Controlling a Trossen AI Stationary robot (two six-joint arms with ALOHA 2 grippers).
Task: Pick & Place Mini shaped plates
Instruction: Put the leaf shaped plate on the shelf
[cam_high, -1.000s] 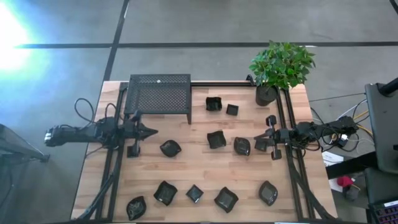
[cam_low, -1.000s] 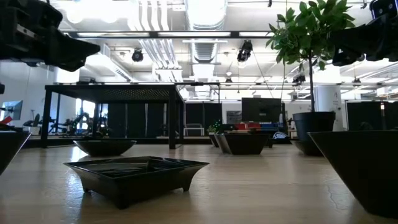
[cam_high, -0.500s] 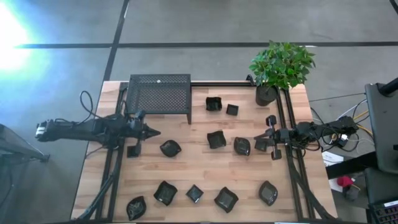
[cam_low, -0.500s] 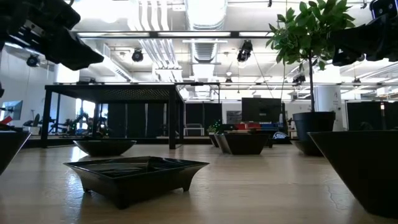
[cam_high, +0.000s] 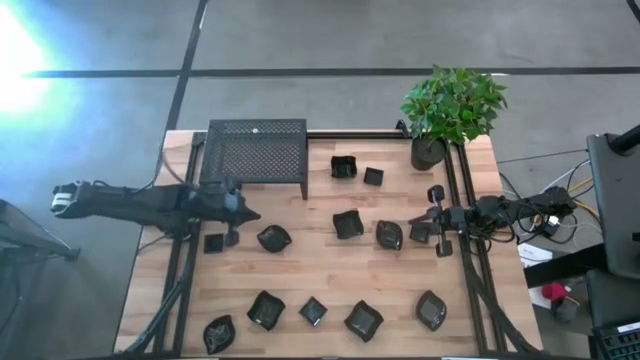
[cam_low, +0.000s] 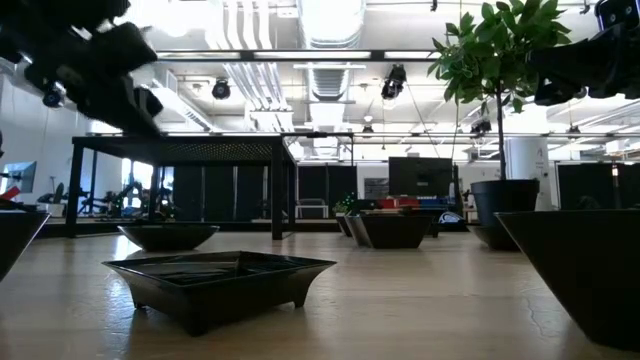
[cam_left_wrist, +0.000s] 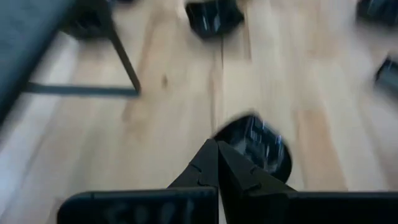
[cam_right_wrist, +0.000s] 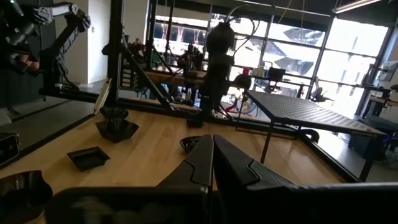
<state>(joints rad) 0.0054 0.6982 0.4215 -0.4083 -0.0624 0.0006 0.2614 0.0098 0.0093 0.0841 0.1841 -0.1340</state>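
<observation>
Eleven or so plates (cam_high: 348, 223) lie scattered over the table (cam_high: 320, 270), one rounded dish (cam_high: 273, 238) just beside the left gripper (cam_high: 243, 212), whose fingers are clenched empty. These look light, rigid and glossy (likely slippery, possibly brittle), so pinching a raised rim seems best. Right gripper (cam_high: 422, 224) waits pinched together, empty, near the table's right edge.

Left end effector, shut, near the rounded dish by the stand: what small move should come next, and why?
Probably open the fingers. The left end effector is shut, its tips pointing at the rounded dish just ahead on the table, and it holds nothing. It likely has to open before lowering over the dish's rim.
</observation>
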